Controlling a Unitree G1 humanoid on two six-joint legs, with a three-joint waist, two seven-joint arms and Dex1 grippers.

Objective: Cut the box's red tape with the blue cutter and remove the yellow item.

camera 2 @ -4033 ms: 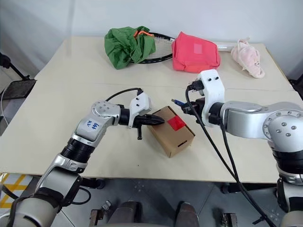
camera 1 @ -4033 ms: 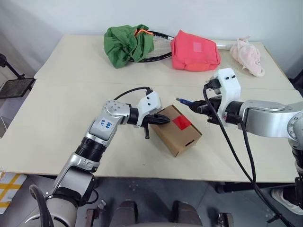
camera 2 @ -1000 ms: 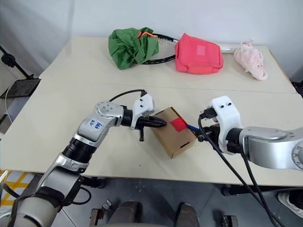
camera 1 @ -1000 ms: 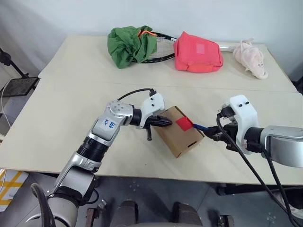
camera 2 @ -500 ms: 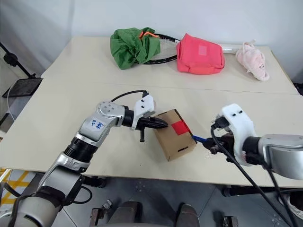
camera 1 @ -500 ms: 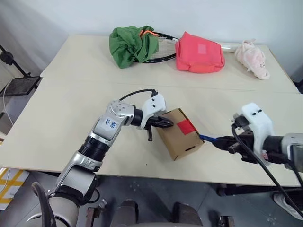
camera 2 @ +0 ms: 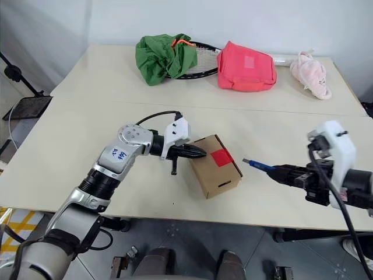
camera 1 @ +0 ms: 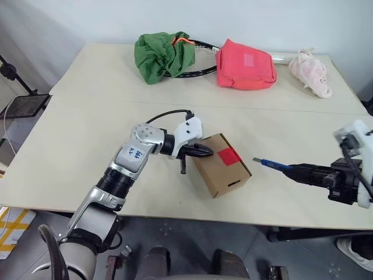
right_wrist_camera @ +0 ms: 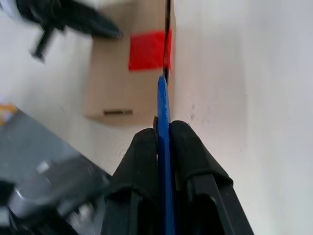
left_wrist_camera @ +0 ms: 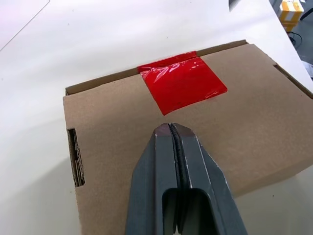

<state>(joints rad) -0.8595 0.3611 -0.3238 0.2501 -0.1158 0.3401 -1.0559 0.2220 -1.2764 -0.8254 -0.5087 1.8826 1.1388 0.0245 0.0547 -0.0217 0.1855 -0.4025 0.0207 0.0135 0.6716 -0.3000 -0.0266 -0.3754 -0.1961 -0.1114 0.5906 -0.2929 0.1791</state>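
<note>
Blue cutter point(camera 1: 273, 164) in right claw point(camera 1: 308, 171), beside box point(camera 1: 221, 165)

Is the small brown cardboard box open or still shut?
Shut: the small brown cardboard box has flat flaps, with the red tape square across the seam.

Right claw point(camera 2: 278, 170) with blue cutter point(camera 2: 257, 165) withdrawn from box point(camera 2: 214, 165)

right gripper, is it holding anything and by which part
The right gripper holds the blue cutter by its rear end, its front half sticking out toward the box. The shut left gripper holds nothing and rests on the box top.
</note>
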